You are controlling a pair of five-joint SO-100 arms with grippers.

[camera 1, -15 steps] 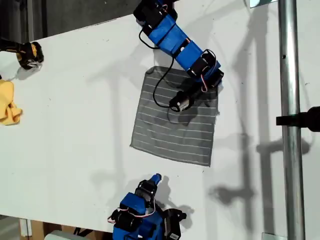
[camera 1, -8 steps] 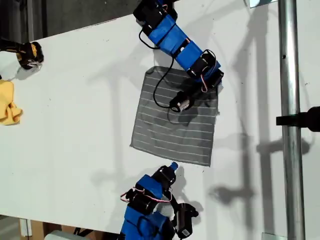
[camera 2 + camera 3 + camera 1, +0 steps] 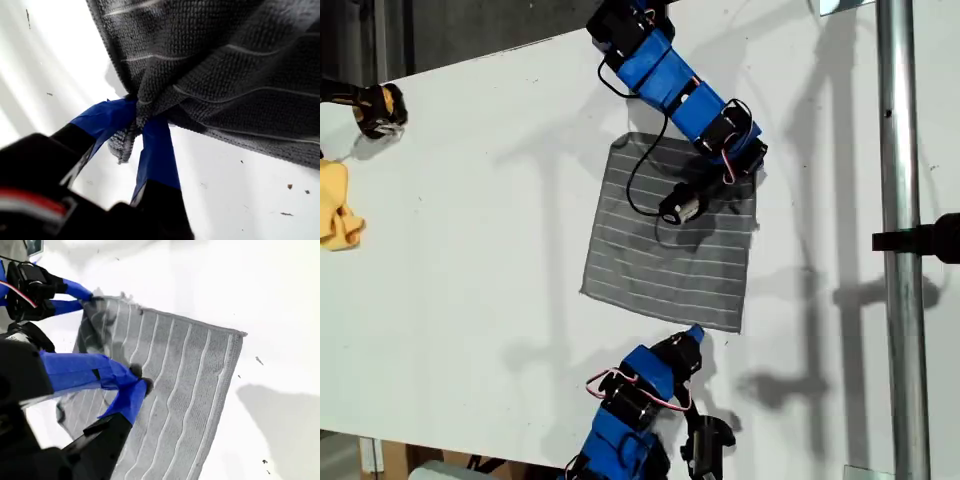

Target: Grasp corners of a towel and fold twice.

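The grey striped towel (image 3: 660, 262) lies flat on the white table (image 3: 470, 250). At the towel's upper corner on the exterior view's right, my first gripper (image 3: 752, 168) is shut on the cloth. The first wrist view shows that corner bunched between its blue fingers (image 3: 156, 145), under the towel (image 3: 225, 60). My second gripper (image 3: 695, 334) reaches in from the exterior view's bottom, its tip just short of the towel's near edge. Its jaws (image 3: 141, 385) are shut with nothing in them, seen in front of the towel (image 3: 185, 380). The first gripper (image 3: 87, 297) shows at the far corner.
A yellow cloth (image 3: 335, 205) lies at the exterior view's left edge, with a black-and-yellow object (image 3: 375, 105) above it. A metal pole (image 3: 900, 240) with a black clamp (image 3: 920, 240) runs down the exterior view's right side. The table's edge lies close behind the second arm.
My second arm has swung toward the exterior view's right and forward, bringing its tip up to the towel's near edge. The first arm and the towel have stayed still.
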